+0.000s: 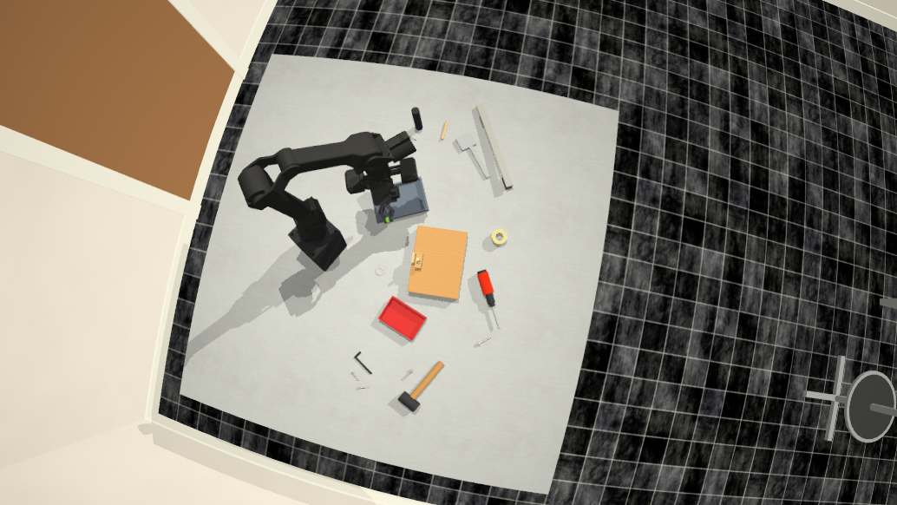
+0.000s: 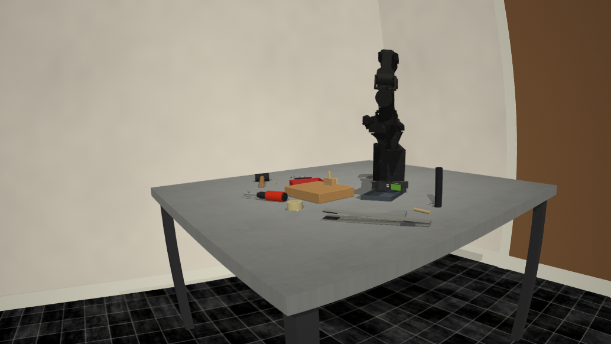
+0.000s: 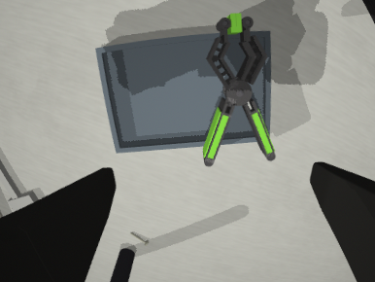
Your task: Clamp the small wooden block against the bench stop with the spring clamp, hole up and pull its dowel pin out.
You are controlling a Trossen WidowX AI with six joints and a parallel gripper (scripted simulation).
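The small wooden block sits at one edge of the wooden board, with its dowel pin standing up out of it. The spring clamp, black with green grips, lies over the edge of a blue-grey tray next to the board. Its handles stick out over the tray's rim. My gripper is open and empty. It hangs above the tray and clamp, pointing down, with the clamp between the lines of its two fingers.
A black cylinder stands near the tray, with a loose dowel and a steel square beyond it. A tape roll, a screwdriver, a red tray and a hammer lie around the board.
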